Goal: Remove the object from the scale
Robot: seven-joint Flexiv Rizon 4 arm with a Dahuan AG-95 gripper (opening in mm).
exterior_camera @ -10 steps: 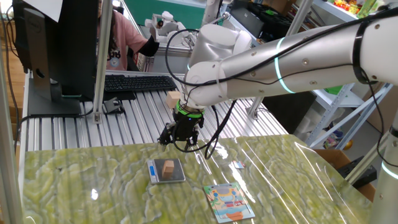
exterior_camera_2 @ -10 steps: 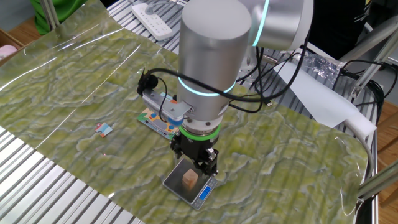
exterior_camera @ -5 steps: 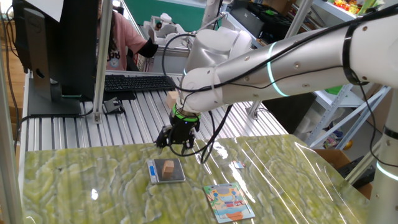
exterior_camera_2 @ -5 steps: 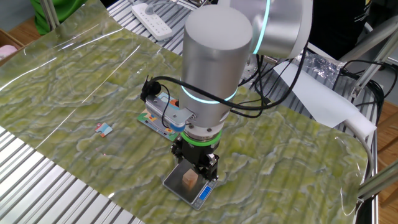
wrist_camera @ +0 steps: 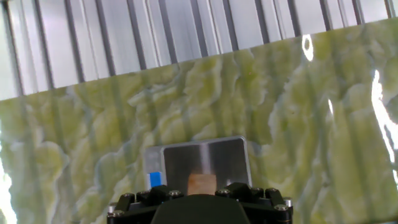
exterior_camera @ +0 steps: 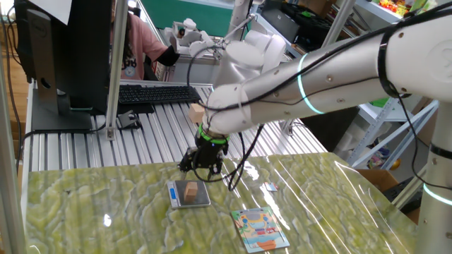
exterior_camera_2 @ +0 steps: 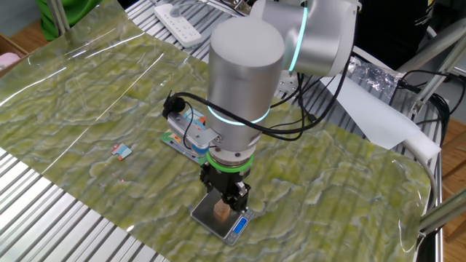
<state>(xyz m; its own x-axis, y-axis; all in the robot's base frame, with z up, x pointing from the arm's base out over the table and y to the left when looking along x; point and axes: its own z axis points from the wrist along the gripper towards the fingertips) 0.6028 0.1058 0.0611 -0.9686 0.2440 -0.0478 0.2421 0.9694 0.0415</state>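
Tan wood, right under your gripper (exterior_camera_2: 227, 198): the cube (exterior_camera: 191, 189) sits square on the grey scale (exterior_camera: 189, 194) near the mat's front edge, with the fingers poised just above it, so a straight drop should straddle it. Those fingers are spread, not closed. Farther back the picture card (exterior_camera: 260, 229) lies well apart, leaving you room to set the cube down.

— Bench items? 
— Green marbled mat (exterior_camera: 106, 204) over ribbed metal table (exterior_camera: 162, 127); black keyboard (exterior_camera: 157, 93); dark monitor (exterior_camera: 63, 49); white power strip (exterior_camera_2: 178, 14).

— Surroundings? 
— Shelving (exterior_camera: 395, 42) on one side; white paper sheet (exterior_camera_2: 378, 109).
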